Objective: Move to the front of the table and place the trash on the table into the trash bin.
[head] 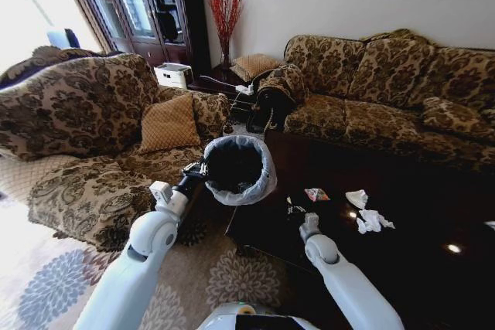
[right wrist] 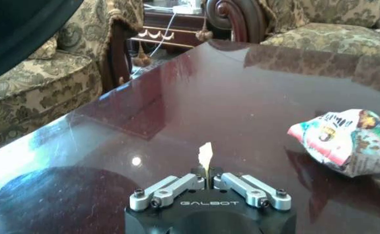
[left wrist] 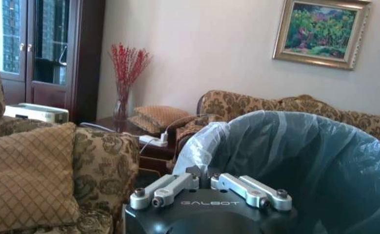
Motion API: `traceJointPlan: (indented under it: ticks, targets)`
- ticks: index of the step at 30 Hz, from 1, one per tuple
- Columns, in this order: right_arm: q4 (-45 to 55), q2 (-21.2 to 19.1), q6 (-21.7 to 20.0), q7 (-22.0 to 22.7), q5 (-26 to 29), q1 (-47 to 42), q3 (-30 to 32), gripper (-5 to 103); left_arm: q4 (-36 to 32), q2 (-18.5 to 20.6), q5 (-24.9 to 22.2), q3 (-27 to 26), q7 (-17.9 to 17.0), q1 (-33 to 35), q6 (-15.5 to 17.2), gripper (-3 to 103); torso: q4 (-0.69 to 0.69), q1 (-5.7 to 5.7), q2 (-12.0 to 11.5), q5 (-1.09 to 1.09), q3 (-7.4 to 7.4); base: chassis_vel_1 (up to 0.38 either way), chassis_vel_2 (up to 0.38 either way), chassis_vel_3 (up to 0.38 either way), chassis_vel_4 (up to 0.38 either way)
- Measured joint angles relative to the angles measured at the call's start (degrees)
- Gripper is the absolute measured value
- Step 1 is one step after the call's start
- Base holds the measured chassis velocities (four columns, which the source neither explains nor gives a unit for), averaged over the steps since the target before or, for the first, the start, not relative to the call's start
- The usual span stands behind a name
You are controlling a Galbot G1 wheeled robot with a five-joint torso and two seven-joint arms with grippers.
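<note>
My left gripper (head: pixel 199 168) is shut on the rim of the trash bin (head: pixel 236 168), a black bin with a pale plastic liner, holding it beside the table's near left corner. In the left wrist view the left gripper (left wrist: pixel 203 179) pinches the liner's edge of the trash bin (left wrist: pixel 294 156). Just above the dark glossy table (head: pixel 410 191) my right gripper (head: pixel 296 210) is shut on a thin pale scrap (right wrist: pixel 206 155) of trash that stands up between the fingers of the right gripper (right wrist: pixel 207 178). A colourful wrapper (head: pixel 316 194) (right wrist: pixel 349 141) and crumpled white tissues (head: pixel 370 219) lie on the table (right wrist: pixel 196 97).
A patterned sofa (head: pixel 85 137) with a tan cushion (head: pixel 168 123) stands left of the bin. Another sofa (head: pixel 387 90) runs behind the table. A side table (head: pixel 224 79) with a vase fills the far corner. Patterned rug (head: pixel 46 268) lies at the lower left.
</note>
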Motion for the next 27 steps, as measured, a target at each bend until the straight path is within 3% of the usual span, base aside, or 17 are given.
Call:
traceJointPlan:
  ticks: [8,14,20,23,27]
  targets:
    - [8.99,-1.56,0.22,4.77,2.84,0.31,2.05,0,-0.22,0.79,-0.08,0.12,0.01,0.35,0.05,3,0.00,0.00,0.00,0.00,0.00,0.000,0.000,0.000,0.000]
    - [23.27,-6.54,1.17,7.98,7.78,5.11,3.91,0,-1.16,0.91,0.12,0.96,1.38,1.00,1.74,3,0.00,0.00,0.00,0.00,0.00,0.000,0.000,0.000,0.000]
    - [32.22,-10.83,0.70,5.59,15.24,9.62,3.57,0,-1.18,1.18,0.51,1.94,1.77,1.39,2.84,3,0.01,0.00,0.00,-0.02,0.00,0.000,0.000,0.000,0.000]
    - [41.49,-15.54,-2.03,3.25,25.54,12.68,2.76,0,-1.27,2.78,0.95,2.61,2.42,1.23,4.60,3,0.01,0.00,0.00,-0.02,0.00,0.000,0.000,0.000,0.000]
    - [46.59,-18.74,-3.74,0.18,26.31,11.70,1.30,0,-2.08,3.16,0.22,2.96,2.31,1.11,5.28,3,0.01,0.00,0.00,-0.02,0.00,0.000,0.000,0.000,0.000]
